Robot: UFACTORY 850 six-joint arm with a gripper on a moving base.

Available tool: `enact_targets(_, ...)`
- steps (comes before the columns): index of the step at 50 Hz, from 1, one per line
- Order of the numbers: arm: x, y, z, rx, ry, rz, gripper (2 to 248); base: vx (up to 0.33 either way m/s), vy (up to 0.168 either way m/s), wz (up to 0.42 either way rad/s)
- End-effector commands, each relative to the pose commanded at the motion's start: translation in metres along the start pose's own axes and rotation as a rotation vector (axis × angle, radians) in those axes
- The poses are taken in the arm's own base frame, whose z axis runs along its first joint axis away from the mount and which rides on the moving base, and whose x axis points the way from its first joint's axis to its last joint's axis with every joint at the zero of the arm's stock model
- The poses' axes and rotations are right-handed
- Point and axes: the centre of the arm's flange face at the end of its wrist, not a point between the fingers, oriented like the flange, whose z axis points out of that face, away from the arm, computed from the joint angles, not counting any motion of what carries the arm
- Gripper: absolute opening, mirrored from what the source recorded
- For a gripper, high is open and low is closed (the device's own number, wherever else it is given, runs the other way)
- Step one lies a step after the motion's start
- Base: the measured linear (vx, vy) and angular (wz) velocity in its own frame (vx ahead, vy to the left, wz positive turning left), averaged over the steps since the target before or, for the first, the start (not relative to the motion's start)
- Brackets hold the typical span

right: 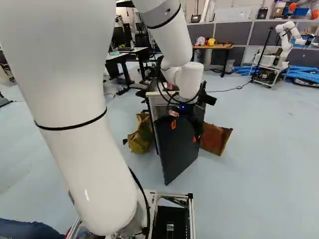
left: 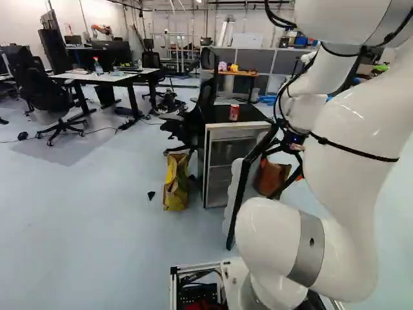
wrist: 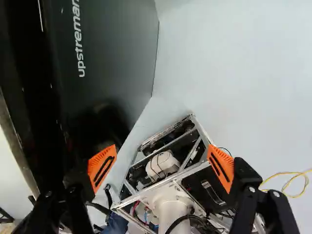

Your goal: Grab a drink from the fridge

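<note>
Floor (left: 97,226) is smooth and pale blue. Fridge (left: 219,155) is box-shaped, with a light rigid frame and a dark, flat top. Its door (right: 174,149) is swung out: flat, dark outer face; pale, bumpy inner side. Cylindrical red can (left: 234,112) stands upright on the fridge top. Pincer (right: 184,131) is at the door; its wrist view shows the two fingers spread wide, nothing gripped between them. Orange pads (wrist: 102,168) are wedge-shaped and slotted. Contact between pincer and door cannot be determined. Count: one fridge, one door, one can, two bags: one creased yellow bag (left: 175,184), one brown bag (right: 215,138).
</note>
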Motion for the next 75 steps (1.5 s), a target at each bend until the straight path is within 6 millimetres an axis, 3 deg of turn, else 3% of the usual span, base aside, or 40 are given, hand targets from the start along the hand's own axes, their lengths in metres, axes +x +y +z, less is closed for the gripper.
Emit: enact_targets(75, 0.03, -0.108, 0.002, -0.079, 0.075, -0.343, 247, 0.0, 0.0, 0.0)
